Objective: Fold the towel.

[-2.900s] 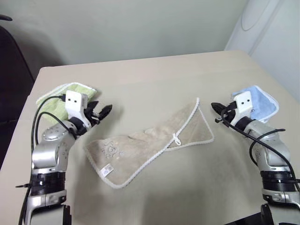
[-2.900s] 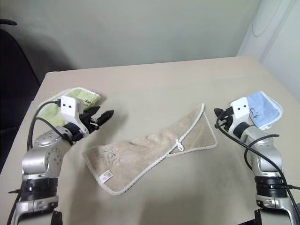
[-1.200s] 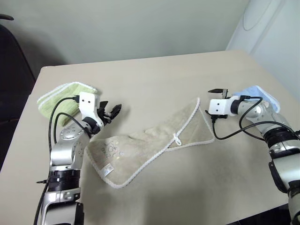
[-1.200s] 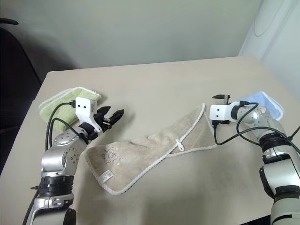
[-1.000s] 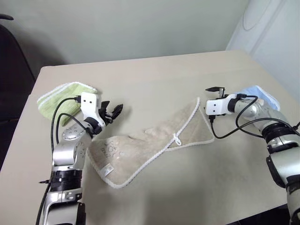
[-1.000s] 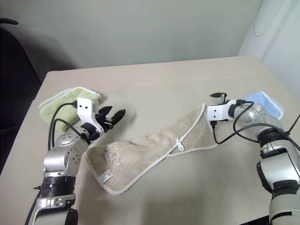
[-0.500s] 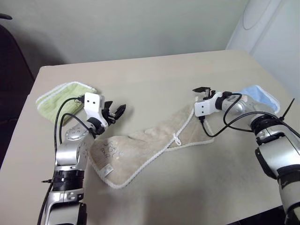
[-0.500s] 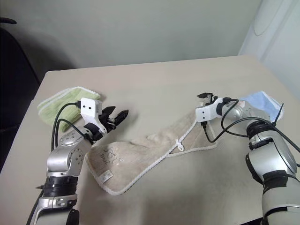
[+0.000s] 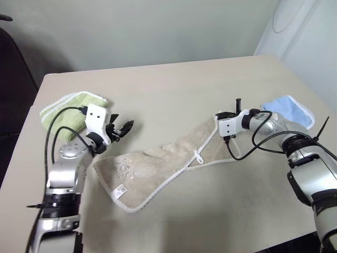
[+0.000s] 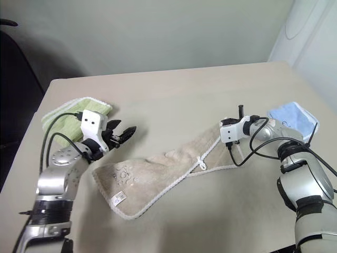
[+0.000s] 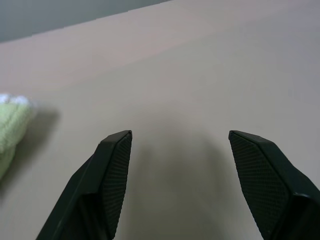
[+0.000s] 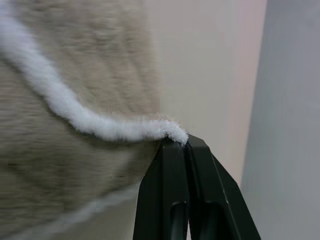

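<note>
Swinging in from beside the blue towel [image 9: 288, 108], the right gripper [image 12: 176, 142] has crossed to the far right corner of the beige towel [image 9: 168, 161], and its jaws, which stood apart a second ago, are now pressed together on the white stitched edge there. The wrist view shows that edge pinched right at the tips. Judging from this, the grasp on the first corner is made and the fold can begin from this end.

Nearest the robot, the towel's left end lies flat on the desk [image 9: 174, 84], with its small tag [image 9: 120, 192] close to the near edge and the embroidered logo [image 9: 122, 167] just above it. From there the towel runs diagonally up and to the right as a long rumpled strip, already doubled lengthwise, with a small white loop [image 9: 199, 156] near its middle. Its position on the desk looks unchanged.

Further back on the left, the left gripper [image 9: 124, 128] hovers over bare desk just beyond the towel's left end, jaws wide and holding nothing. It has drifted slightly back toward the green towel [image 9: 68, 105], which lies folded behind it.

For the fold to go cleanly, the left gripper probably has to take the matching corner or pin the near end. If the right arm pulls alone, the thin pinch on the edging could slip.
</note>
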`<act>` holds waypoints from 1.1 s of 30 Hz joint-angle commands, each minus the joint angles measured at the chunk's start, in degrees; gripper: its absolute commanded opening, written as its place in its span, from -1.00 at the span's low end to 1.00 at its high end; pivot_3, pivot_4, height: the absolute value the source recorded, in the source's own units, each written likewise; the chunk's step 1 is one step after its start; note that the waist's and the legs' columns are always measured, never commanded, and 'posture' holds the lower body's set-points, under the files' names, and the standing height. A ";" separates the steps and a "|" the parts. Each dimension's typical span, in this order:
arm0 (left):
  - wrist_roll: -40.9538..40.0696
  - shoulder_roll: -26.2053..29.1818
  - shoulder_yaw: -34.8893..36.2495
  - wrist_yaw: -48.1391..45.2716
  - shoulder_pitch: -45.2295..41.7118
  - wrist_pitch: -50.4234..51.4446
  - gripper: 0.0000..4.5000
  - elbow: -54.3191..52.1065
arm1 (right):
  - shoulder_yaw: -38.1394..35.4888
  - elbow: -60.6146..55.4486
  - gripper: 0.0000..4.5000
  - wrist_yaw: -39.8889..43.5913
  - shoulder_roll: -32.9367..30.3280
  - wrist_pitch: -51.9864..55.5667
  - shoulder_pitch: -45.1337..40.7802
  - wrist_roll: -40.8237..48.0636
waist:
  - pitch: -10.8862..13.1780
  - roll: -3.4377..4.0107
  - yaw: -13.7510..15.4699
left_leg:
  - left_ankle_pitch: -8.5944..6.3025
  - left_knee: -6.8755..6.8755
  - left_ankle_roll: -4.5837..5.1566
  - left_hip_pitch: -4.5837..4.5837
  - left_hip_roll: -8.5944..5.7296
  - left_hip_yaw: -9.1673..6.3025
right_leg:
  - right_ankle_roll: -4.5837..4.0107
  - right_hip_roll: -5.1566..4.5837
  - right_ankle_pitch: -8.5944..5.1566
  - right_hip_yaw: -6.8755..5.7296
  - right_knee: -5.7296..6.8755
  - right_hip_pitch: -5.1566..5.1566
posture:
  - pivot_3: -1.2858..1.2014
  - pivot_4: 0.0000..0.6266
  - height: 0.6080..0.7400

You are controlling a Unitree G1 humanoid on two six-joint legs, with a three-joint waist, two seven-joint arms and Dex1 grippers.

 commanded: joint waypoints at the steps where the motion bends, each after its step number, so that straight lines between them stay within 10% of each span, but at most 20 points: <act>1: -3.07 7.31 0.44 -11.81 1.14 -2.06 0.66 -7.37 | -3.52 -3.29 -1.00 -0.26 -1.41 1.19 1.22 3.68 | 0.00 0.00 -0.07 | 0.03 -0.01 -0.07 -0.03 0.01 0.00 | 0.00 0.01 0.00 0.00 0.02 -0.04 | 0.03 -0.52 1.00; 4: -4.12 14.62 -1.27 -23.51 5.53 -5.42 0.99 -12.14 | -4.73 -4.98 -1.00 0.45 -1.58 2.37 2.85 5.31 | -0.01 0.01 -0.23 | -0.04 -0.02 -0.19 -0.09 0.08 0.01 | -0.08 0.05 -0.03 -0.04 0.01 -0.10 | 0.03 -0.52 1.00; 16: -5.02 29.31 -8.77 -49.52 11.42 -12.40 0.99 -20.55 | -8.92 -19.31 -1.00 4.76 -0.62 9.96 13.16 11.91 | 0.00 0.01 -0.44 | -0.32 0.04 -0.12 -0.17 0.48 -0.05 | -0.33 0.01 -0.02 -0.86 0.07 -0.10 | 0.03 -0.52 1.00; 33: 6.53 32.16 -16.41 -53.48 17.55 -23.95 0.99 -18.04 | -14.07 -42.90 -1.00 10.95 -1.17 24.38 28.17 16.15 | -0.01 0.01 -0.61 | -0.39 0.07 -0.27 -0.14 0.68 -0.14 | -0.54 0.00 -0.10 -1.28 0.12 -0.10 | 0.03 -0.52 1.00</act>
